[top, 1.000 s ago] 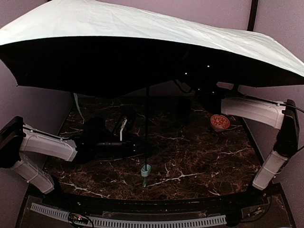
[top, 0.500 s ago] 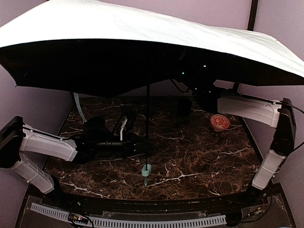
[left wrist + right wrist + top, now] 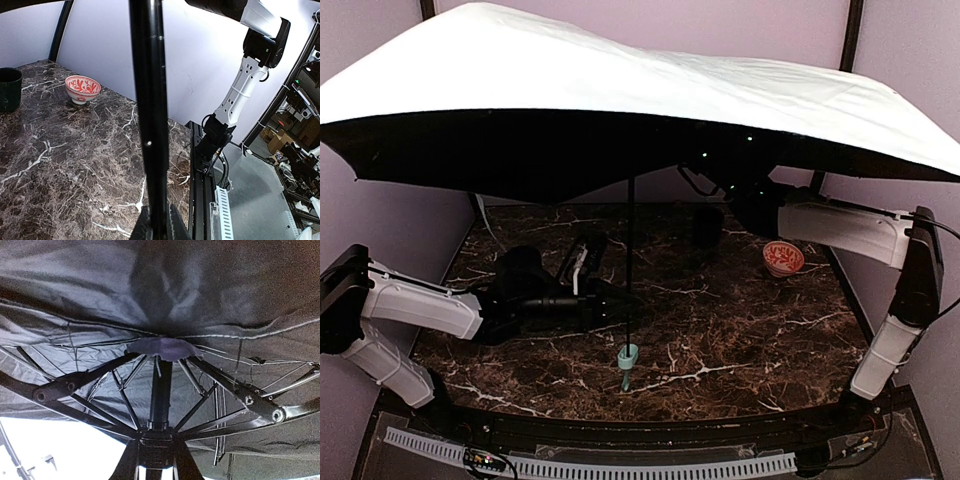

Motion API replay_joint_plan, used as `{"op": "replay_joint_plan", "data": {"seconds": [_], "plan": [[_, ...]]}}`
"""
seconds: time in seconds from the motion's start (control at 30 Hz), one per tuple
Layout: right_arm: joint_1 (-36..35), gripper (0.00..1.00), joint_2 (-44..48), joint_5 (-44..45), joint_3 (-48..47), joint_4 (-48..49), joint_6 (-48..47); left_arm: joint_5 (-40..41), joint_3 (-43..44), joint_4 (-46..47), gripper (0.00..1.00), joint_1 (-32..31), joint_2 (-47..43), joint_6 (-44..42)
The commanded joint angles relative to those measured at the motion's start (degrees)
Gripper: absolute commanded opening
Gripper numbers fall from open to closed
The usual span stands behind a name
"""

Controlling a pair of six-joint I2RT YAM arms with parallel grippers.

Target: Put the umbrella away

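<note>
Top external is showing the umbrella (image 3: pixel 620 90) standing open over the table (image 3: pixel 760 320), canopy filling twelve o'clock, the left gripper (image 3: pixel 623 306) reaching in from nine o'clock. Left wrist is showing its fingers pinching the shaft (image 3: pixel 150 100). Right wrist is showing the right gripper (image 3: pixel 156 452) flanking the runner (image 3: pixel 156 437); whether it is clamping, I cannot tell. Collapsing is probably beginning: next, the runner is likely needing a pull down the shaft.

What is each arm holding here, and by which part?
Left gripper clamps the umbrella by its lower shaft. Right gripper flanks the runner under the canopy; grip unclear.
</note>
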State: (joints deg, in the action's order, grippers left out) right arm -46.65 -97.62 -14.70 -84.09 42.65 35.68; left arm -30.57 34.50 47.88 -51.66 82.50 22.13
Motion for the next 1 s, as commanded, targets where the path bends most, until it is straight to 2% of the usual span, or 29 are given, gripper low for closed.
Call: {"op": "replay_joint_plan", "data": {"seconds": [0.0, 0.33, 0.53, 0.9, 0.97], "plan": [[0.9, 0.0, 0.5, -0.8, -0.3, -0.4, -3.1, -1.4, 1.4, 4.0, 0.0, -0.7, -3.5, -4.0], [-2.0, 0.0, -0.7, -4.6, 4.5, -16.0, -15.2, 7.1, 4.5, -3.7, 0.0, -0.7, -15.0, -15.7], [-6.3, 0.04, -2.0, -4.2, 8.0, -18.9, -20.8, 11.1, 5.9, -5.4, 0.0, -0.7, -16.5, -20.7], [-8.4, 0.06, -3.5, -1.6, 15.5, -18.4, -20.9, 10.5, 5.6, -3.0, 0.0, -0.7, -17.9, -23.8], [-8.4, 0.09, -3.6, -1.2, 16.3, -17.4, -19.8, 10.3, 5.9, -3.0, 0.0, -0.7, -17.3, -24.0]]}}
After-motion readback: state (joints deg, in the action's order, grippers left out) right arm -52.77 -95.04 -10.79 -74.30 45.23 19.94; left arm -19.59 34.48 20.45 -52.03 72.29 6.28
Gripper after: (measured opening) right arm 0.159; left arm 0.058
